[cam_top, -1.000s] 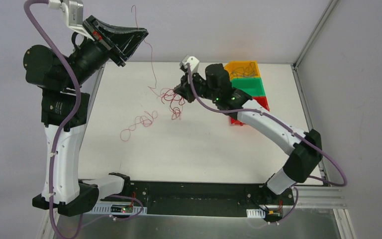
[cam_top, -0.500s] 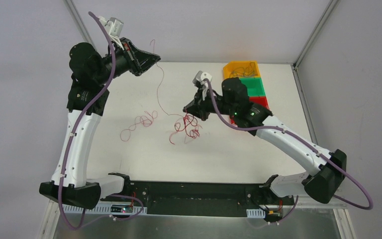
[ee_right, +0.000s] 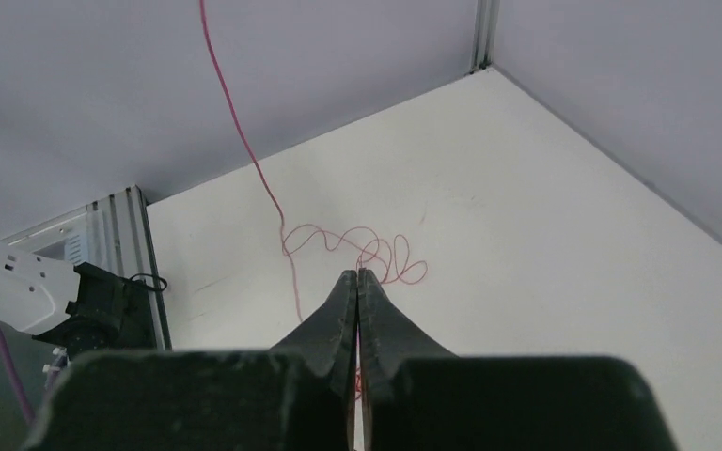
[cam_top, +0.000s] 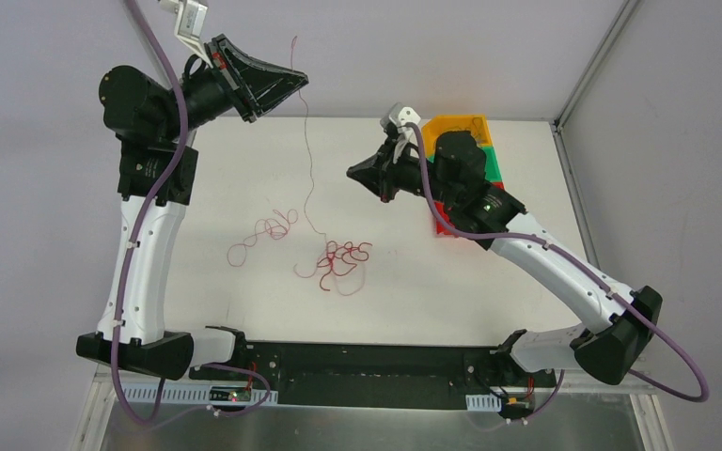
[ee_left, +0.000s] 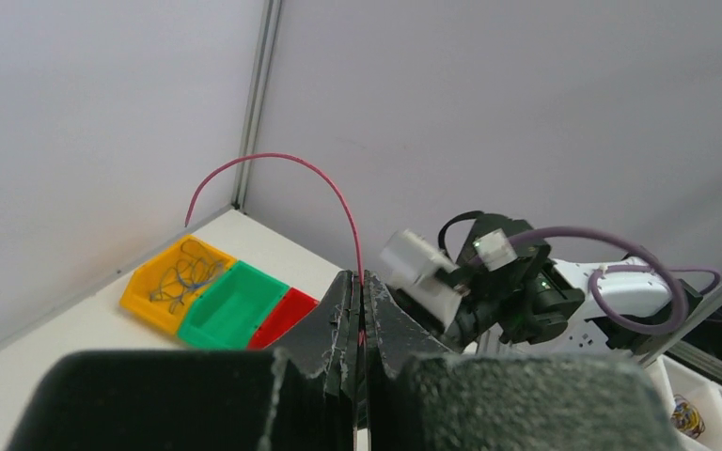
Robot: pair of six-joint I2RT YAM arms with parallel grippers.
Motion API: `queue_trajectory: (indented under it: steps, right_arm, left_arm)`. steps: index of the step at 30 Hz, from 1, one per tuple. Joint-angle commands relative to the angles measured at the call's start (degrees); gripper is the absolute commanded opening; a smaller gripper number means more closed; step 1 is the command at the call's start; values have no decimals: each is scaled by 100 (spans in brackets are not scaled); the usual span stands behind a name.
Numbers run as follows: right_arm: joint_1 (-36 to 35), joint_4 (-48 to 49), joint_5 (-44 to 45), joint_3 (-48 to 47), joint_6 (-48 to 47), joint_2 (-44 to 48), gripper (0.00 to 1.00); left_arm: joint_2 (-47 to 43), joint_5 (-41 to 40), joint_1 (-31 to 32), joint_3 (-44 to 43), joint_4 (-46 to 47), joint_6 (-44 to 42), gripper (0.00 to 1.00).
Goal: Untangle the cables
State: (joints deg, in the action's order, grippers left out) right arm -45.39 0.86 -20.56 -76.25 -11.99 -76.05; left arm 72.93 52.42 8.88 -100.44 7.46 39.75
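Tangle (cam_top: 338,261) is down on the table (cam_top: 489,301) now, near the middle and toward the front. Half a second back it was bunched right at the right gripper (cam_top: 352,173), which has since pulled up and back toward the bins. One red strand (cam_top: 306,141) runs from the tangle straight up to the left gripper (cam_top: 296,80), which sits high over the back edge, just left of centre, with a short tail curling out past its tips. A separate loose red cable (cam_top: 263,233) lies on its own just left of the tangle, not touching it as far as I can see. My read on progress: one cable is out and clear, one is partly drawn out, and the remainder is knotted together, so most of the separating is left. Yellow bin (cam_top: 456,125) at the far right holds some wires, too small to say more. Left gripper: jaws pinched fully onto the strand, and the left wrist view shows it coming out between the tips. Right gripper: jaws pressed together with nothing visibly in them. A hair-thin wire could hide there, but I see none running to it.
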Motion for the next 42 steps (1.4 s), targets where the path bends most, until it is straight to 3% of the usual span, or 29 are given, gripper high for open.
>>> queue_trajectory:
  steps: [1,2,3,4,5,6,7,8,12,18,21,22,24,25,29,35,37,40,42]
  right_arm:
    - [-23,366,97,-52,-107,5,0]
    - [-17,265,-39,-32,-200,20,0]
    - [-22,21,-299,-45,-354,23,7]
    - [-72,-282,-476,-21,-515,36,26]
    - [-103,-384,-569,128,-535,77,51]
    - [-172,-335,-620,360,-558,123,68]
    - [-253,-249,-621,610,-657,181,79]
    - [-344,-144,-564,859,-845,220,86]
    - [-581,804,-145,1535,-1395,-64,89]
    - [-584,2317,133,1221,-1385,-1372,87]
    - [-584,2799,412,802,-1238,-2012,76]
    - [-581,2958,535,690,-1266,-2187,63]
    - [-564,3229,803,632,-1423,-2379,6]
    - [-537,3306,883,655,-1461,-2364,0]
    - [-455,2474,513,302,-1210,-1630,0]
    - [-478,176,-234,-2125,-263,-948,0]
    - [-493,-182,-301,-1880,-292,-887,0]
    - [-293,-410,-316,-342,-87,-1083,0]
    - [-260,-609,-405,135,-31,-1406,0]
  left_arm:
    - [-14,-87,-53,125,400,307,0]
    - [-37,-152,-52,111,375,264,0]
    - [-33,-199,-53,75,341,237,0]
    - [4,-217,-54,7,306,250,0]
    - [56,-222,-48,-69,293,294,0]
    - [102,-219,-53,-148,287,340,0]
    - [139,-213,-53,-226,290,356,0]
    - [175,-209,-49,-312,291,370,0]
    - [390,-203,-47,-825,328,487,0]
    - [588,-249,-32,-1324,226,442,0]
    - [571,-266,-19,-1338,147,374,0]
    - [547,-277,-22,-1337,111,322,0]
    - [499,-337,-27,-1327,-61,128,0]
    - [452,-415,-27,-1291,-177,0,0]
    - [89,-995,-130,-622,-670,-485,0]
    - [-319,-1688,-385,946,-977,-771,0]
    - [-424,-1832,-396,1507,-1015,-854,0]
    - [-483,-1884,-396,2487,-1098,-822,0]
    - [-454,-1612,-396,3089,-1067,-660,0]
